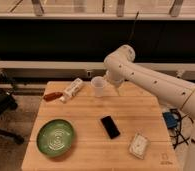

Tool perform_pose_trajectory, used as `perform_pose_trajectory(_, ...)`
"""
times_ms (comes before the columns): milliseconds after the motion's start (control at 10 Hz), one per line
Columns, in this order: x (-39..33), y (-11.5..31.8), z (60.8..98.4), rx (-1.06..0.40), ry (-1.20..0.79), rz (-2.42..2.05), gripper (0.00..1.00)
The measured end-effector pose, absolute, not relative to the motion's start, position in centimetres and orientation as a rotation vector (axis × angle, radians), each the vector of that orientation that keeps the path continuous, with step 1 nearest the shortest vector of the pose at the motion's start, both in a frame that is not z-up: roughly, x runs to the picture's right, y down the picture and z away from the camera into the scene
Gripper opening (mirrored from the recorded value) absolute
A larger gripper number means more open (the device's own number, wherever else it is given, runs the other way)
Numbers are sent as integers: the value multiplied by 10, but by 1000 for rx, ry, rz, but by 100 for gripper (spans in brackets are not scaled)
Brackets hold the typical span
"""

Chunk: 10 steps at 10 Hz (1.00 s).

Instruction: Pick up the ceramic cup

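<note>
- The green plate (55,137) lies far to the view-left of the claw and well nearer the camera than it, on the wooden table (156,107).
- A red-handled item (52,96) and a white tube-shaped bottle (73,90) lie end to end, left of the claw and beyond the cup from it.
- The ceramic cup (97,86) stands upright near the table's far edge, just beside the claw on its left. I cannot tell if they touch.
- The gripper (114,85) hangs high under the bent white arm (156,85), well above the level of the cup. It is wide open.
- A black phone (110,126) lies flat below the claw, nearer the camera and well apart.
- A small pale packet (139,145) sits to the right of the claw, near the table's front edge.
- Handling, as I judge it: the cup is stiff, light and breakable, and its glazed wall is likely slippery. The best hold looks to be across the rim or the upper wall, closing gently so it neither tips nor skids towards the bottle.
</note>
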State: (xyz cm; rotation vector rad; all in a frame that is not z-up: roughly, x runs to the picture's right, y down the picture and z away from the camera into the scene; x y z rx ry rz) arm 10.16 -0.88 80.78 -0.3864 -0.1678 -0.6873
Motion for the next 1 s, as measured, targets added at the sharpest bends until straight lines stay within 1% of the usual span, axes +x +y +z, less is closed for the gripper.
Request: perform_pose_trajectory(1000, 89, -4, 847, -418, -239, -774, 80)
